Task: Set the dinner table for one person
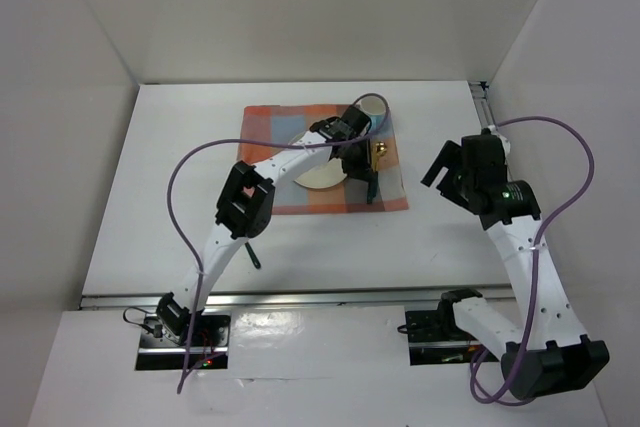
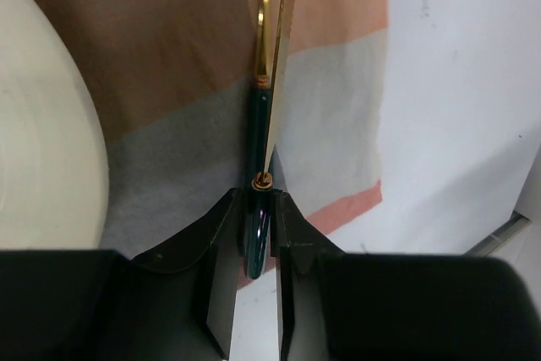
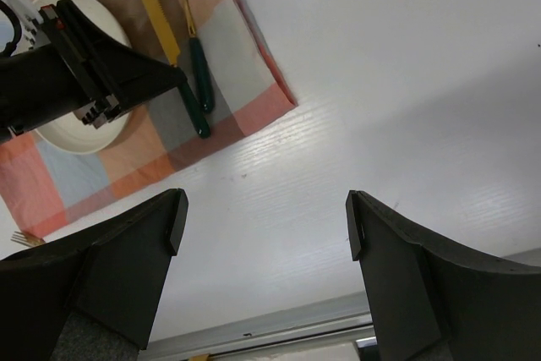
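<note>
Black fingers point(image 2: 221, 247) of the left end effector point(image 2: 258, 200) are closed on the dark green handle of a knife point(image 2: 280, 65). The grip sits just behind the gold collar where blade meets handle. The gold blade runs straight out ahead of the fingertips, turned on edge. Whether the knife is lifted or touches the surface below cannot be told.

Just beside the blade lies a spoon point(image 3: 200, 73) with a matching green handle and gold bowl, roughly parallel to the knife. Near the end effector, on the side opposite the spoon, sits a cream plate point(image 2: 42, 141). Plate, spoon and knife are all over an orange-and-grey checked cloth point(image 3: 245, 99), which lies directly under this end effector. Beyond the end effector, at the cloth's far edge, stands a pale cup point(image 1: 372, 107).

The right end effector point(image 3: 266, 213) has its fingers spread wide and holds nothing. It hovers apart from the cloth. Directly below it is the white table point(image 3: 406, 82), which also carries the cloth under the left end effector. Gold tines of a fork point(image 3: 25, 240) show on the table just off the cloth's edge, apart from both end effectors.
</note>
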Robot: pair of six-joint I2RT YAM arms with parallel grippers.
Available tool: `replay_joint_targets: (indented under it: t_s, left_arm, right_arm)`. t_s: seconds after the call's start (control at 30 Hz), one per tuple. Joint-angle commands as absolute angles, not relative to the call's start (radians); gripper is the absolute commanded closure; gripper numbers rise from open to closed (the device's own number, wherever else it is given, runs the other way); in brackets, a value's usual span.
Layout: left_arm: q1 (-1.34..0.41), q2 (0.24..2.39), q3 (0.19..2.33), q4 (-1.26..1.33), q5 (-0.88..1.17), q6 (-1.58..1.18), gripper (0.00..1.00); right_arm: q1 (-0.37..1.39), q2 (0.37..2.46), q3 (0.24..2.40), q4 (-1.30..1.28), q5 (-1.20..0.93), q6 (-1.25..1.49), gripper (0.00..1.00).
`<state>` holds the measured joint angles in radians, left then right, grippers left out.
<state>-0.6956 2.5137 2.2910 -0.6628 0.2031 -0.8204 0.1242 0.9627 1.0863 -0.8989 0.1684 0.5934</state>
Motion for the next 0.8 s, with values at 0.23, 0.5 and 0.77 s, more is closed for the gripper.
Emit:
replay_joint_targets:
  t_s: [0.23,0.5,0.77]
  left_arm:
    - [-0.695,2.442,2.231,-0.634,0.155,-0.810,0.30]
    - [-0.726,2.295,2.128,-0.655,0.153,-0.747,0.36]
    - [-0.792,1.820,1.636,-0.802,-0.148,-0.920,0.48]
  right_arm:
    - [0.117,0.925,1.081,-0.933,0.172,0.586,0.11]
    - [0.117,0.925,1.072,-0.914,0.152,0.586,0.11]
    - [0.117,0.963,1.043,-0.847,0.086,0.577,0.11]
